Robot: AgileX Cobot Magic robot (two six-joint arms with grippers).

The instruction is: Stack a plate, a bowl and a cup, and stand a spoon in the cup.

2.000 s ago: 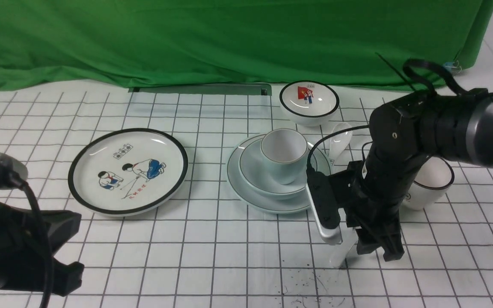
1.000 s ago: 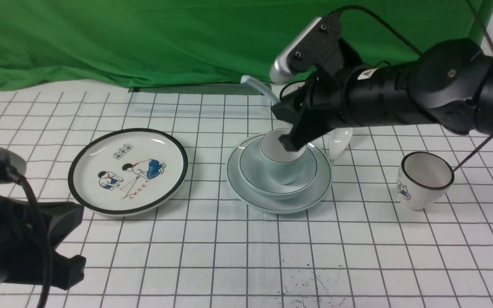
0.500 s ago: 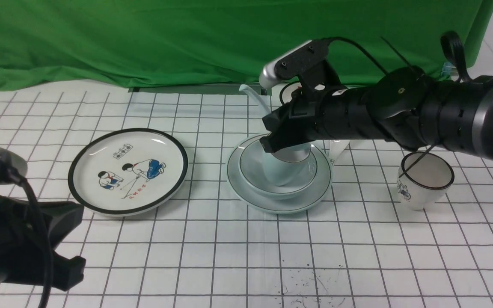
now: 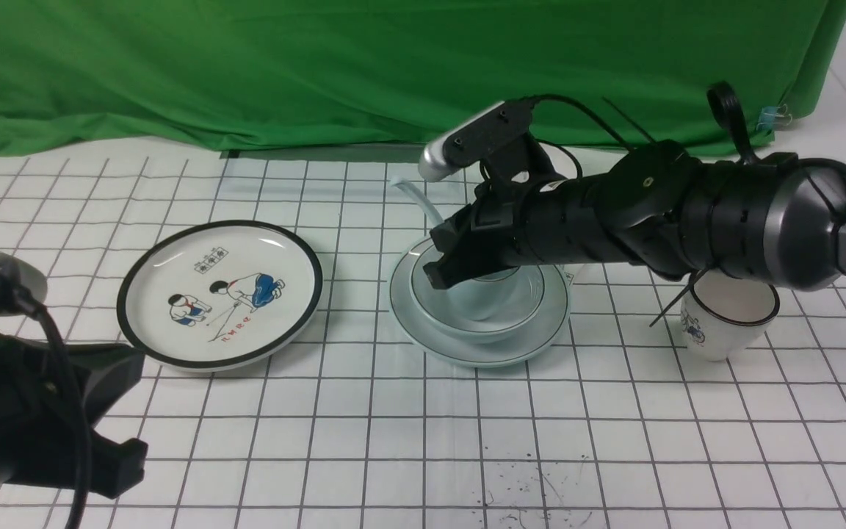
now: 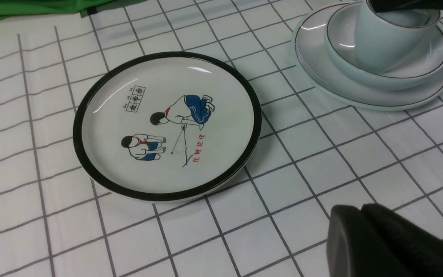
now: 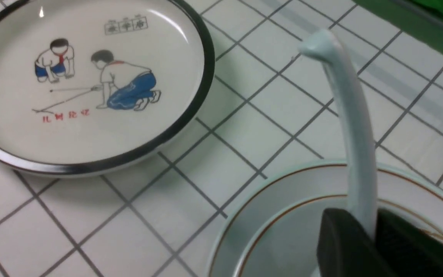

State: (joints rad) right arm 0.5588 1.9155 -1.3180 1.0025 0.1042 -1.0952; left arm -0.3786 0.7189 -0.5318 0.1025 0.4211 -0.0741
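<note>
The bowl [image 4: 427, 306] sits on the plate [image 4: 467, 355], with the cup [image 4: 494, 300] standing in it. The right gripper [image 4: 458, 267] hangs over the cup, clamped on the spoon [image 6: 350, 115], whose handle slants up away from the plate's centre. The spoon's scoop is hidden. The left gripper [image 5: 379, 242] is well left of the plate; it is shut.

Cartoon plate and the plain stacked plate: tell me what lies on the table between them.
Nothing: only bare gridded tablecloth separates the cartoon plate from the plate, as the front and left wrist views show.
</note>
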